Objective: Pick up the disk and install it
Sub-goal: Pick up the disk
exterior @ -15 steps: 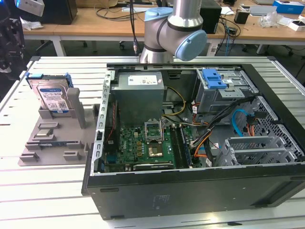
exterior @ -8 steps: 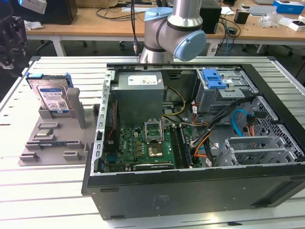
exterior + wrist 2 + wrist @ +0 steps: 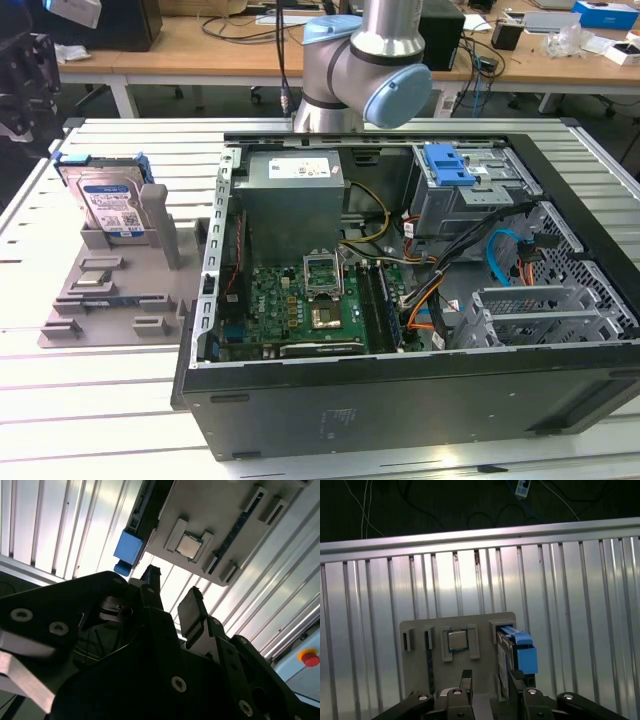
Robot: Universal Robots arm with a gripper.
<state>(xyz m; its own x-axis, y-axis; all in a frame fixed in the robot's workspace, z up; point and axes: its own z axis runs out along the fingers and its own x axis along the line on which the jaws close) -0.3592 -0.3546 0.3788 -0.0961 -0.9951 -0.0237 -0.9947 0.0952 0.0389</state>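
The disk (image 3: 110, 200) stands on edge, leaning back, in a grey holder (image 3: 110, 300) at the exterior view's left. It is silver, with a blue-and-white label and blue side rails. In the first wrist view the disk (image 3: 516, 652) is edge-on on the holder (image 3: 417, 650), just beyond one black fingertip. My gripper (image 3: 489, 681) is open above the holder, with nothing between its fingers. In the second wrist view the gripper (image 3: 170, 587) shows a clear gap, and the disk's blue rail (image 3: 129, 547) lies past the fingers. The dark wrist hardware (image 3: 25, 85) hangs above and to the left of the disk.
An open computer case (image 3: 400, 400) lies to the exterior view's right of the holder, with a grey power supply (image 3: 295, 180), a motherboard (image 3: 300, 300) and a blue-latched drive cage (image 3: 450, 165). A processor chip (image 3: 457, 641) sits in the holder. The table (image 3: 100, 420) is slatted aluminium. A red button (image 3: 309, 657) is nearby.
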